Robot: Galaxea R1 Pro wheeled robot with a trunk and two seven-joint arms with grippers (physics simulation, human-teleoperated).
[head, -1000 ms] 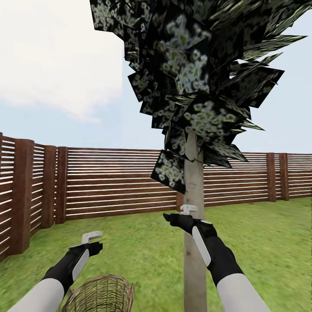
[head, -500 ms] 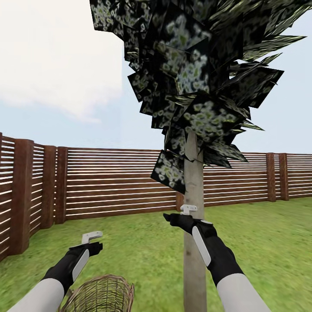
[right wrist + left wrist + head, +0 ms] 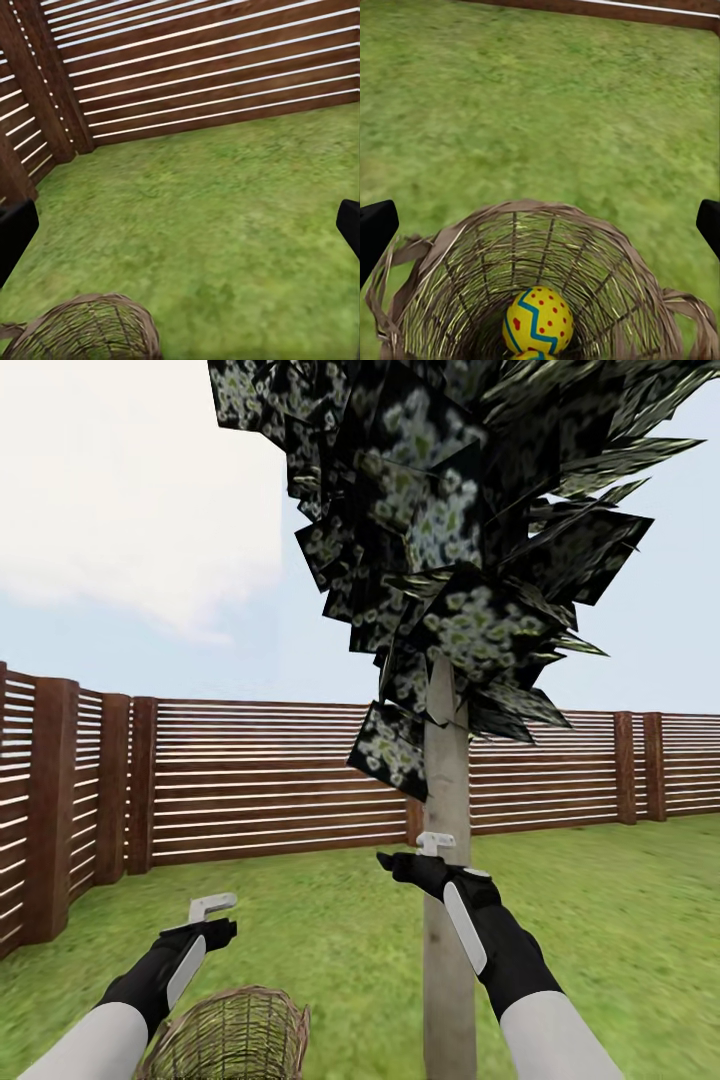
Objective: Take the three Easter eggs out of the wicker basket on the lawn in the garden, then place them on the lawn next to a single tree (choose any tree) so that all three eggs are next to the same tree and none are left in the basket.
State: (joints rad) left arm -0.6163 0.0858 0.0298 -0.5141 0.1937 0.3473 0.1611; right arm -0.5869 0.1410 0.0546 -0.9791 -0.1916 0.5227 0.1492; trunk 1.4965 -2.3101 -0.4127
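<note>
Setting: you face a tree (image 3: 447, 920) with a pale trunk and dark speckled foliage, on the lawn (image 3: 330, 930) before a brown slat fence (image 3: 260, 780).
Basket: the wicker basket (image 3: 232, 1038) stands on the grass below your left arm, near the trunk.
Eggs: one yellow Easter egg (image 3: 538, 320) lies inside; a second (image 3: 531, 355) peeks beneath it.
Left gripper (image 3: 212, 906): your fingers are spread wide, empty, above the basket.
Right gripper (image 3: 434, 843): held before the trunk, wide apart, holding nothing.
</note>
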